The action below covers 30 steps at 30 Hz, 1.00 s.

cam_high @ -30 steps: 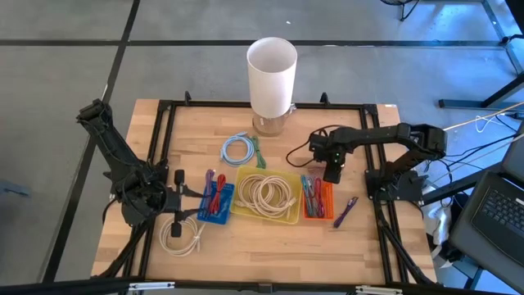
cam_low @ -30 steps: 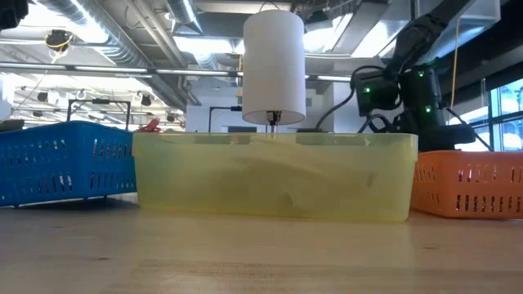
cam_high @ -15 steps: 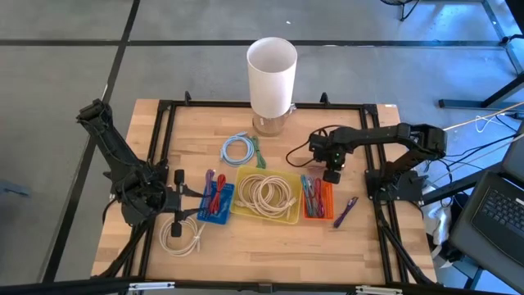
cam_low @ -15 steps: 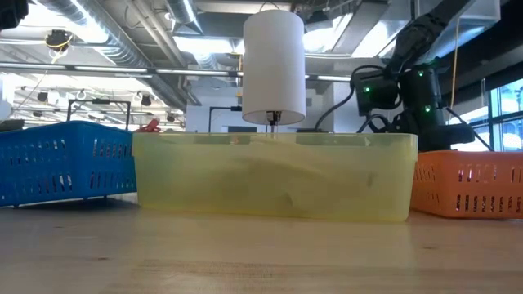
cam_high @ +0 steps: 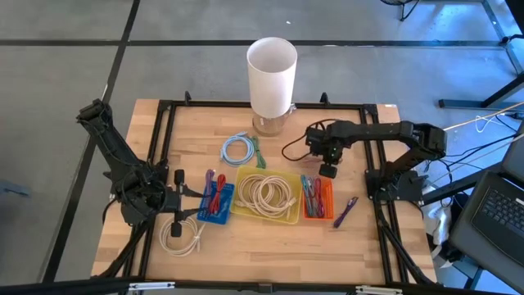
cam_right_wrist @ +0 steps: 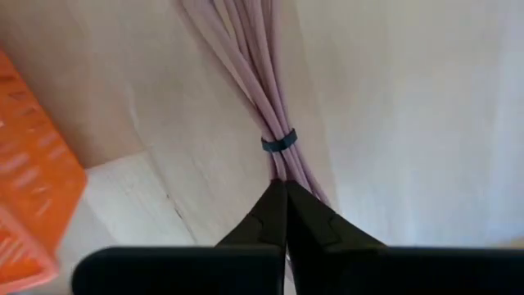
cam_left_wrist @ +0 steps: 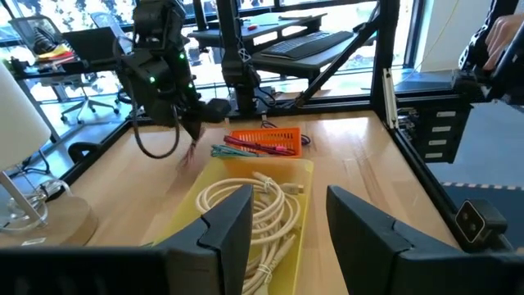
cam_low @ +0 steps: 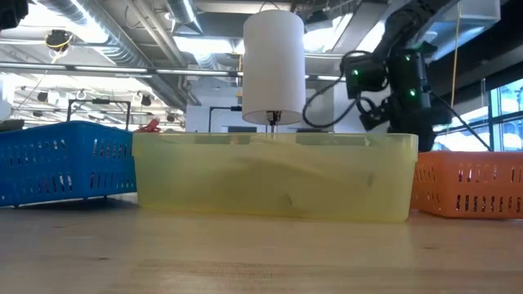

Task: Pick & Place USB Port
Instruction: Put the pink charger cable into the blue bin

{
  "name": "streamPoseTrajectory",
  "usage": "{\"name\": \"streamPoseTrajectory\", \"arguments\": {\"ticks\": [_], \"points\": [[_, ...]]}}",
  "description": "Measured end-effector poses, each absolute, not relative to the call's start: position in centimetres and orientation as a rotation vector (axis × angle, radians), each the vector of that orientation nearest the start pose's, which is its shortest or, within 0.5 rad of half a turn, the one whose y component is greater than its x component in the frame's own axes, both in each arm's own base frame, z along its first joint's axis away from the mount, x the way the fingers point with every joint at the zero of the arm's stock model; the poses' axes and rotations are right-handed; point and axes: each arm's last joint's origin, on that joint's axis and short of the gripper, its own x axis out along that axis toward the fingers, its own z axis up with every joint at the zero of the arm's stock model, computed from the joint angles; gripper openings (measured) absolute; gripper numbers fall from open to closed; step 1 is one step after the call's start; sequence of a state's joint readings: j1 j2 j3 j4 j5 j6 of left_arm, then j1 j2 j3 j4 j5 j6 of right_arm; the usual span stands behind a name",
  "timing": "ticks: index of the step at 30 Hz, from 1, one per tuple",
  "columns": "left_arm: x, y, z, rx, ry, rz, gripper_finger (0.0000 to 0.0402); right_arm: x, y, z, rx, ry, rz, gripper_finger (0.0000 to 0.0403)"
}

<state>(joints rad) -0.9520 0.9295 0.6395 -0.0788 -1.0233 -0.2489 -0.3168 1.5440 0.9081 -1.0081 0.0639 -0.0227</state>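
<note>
My right gripper hovers just beyond the far end of the orange basket, shut on a purple USB cable bundle. A dark tie binds the bundle. From the left wrist view, the bundle shows as a thin strand hanging under that gripper. A second purple cable lies on the table to the right of the orange basket. My left gripper waits open beside the blue basket, nothing between its fingers. My right gripper pinches the purple bundle's end, just short of the dark tie, between its two fingertips. The fingers point down from above. The bundle hangs below them over the bare wood; whether its lower end still rests on the table I cannot tell.
The yellow basket with a white coil sits between the blue and orange baskets. A tall white cylinder stands at the far edge. Beside it lie a blue coil and a green cable. A white coil lies near left.
My right gripper has risen and moved a little toward the table's left and far side, away from the orange basket's far end, taking the purple bundle up with it.
</note>
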Motion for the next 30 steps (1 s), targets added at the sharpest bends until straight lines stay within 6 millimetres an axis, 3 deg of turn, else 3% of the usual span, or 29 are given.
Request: {"name": "streamPoseTrajectory", "arguments": {"ticks": [8, 14, 22, 26, 30], "points": [[13.1, -14.1, 27.3, 0.060, 0.192, 0.095, 0.0148, 23.6, -7.9, 21.8, 0.142, 1.664, -0.347, 0.0000], [13.1, -14.1, 27.2, 0.003, 0.193, 0.102, 0.0148, 24.6, -6.3, 26.3, 0.141, 1.569, -0.365, 0.0000], [13.3, -12.9, 25.2, -0.104, 0.274, 0.203, 0.0148, 26.1, -0.2, 31.8, 0.128, 1.285, -0.289, 0.0000], [13.6, -12.1, 23.9, -0.106, 0.291, 0.260, 0.0148, 27.5, 3.8, 33.2, 0.113, 1.070, -0.178, 0.0000], [14.0, -11.4, 23.9, -0.087, 0.262, 0.339, 0.0148, 28.8, 7.6, 34.2, 0.079, 0.854, -0.056, 0.0000]]}}
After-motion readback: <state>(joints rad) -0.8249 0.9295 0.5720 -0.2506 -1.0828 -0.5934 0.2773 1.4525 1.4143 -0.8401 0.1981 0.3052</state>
